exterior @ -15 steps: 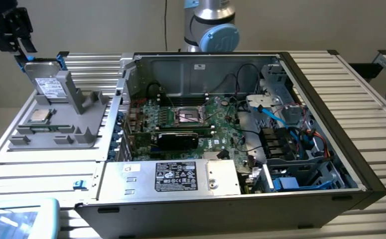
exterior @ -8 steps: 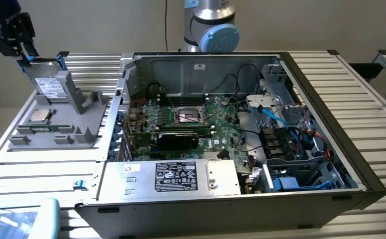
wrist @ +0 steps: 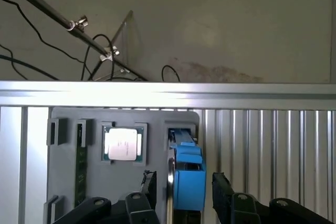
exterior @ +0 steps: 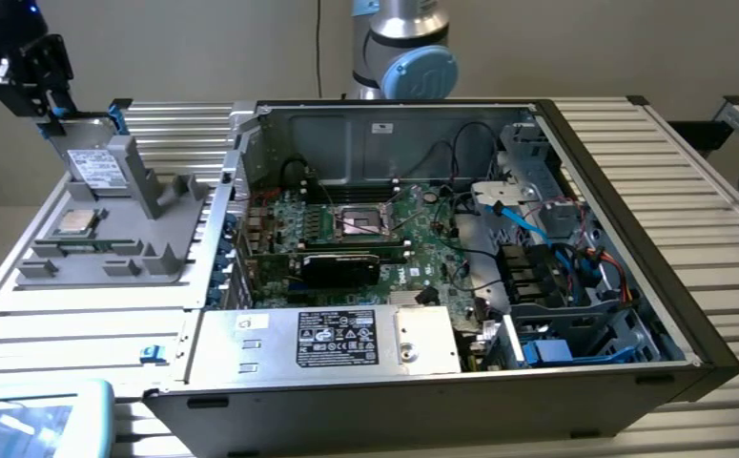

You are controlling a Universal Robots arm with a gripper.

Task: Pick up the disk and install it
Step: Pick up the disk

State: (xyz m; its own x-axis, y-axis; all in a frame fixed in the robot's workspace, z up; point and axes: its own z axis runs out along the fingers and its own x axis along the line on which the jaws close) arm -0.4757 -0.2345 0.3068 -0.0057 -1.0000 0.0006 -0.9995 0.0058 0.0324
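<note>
While the disk stands in its tray, the pincer straddles it.

No legible print on disk, white label.

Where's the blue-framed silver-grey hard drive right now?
The drive stands on edge in the grey fixture at the exterior view's left, outside the computer case, beside the square silver processor chip, under the open gripper.
</note>
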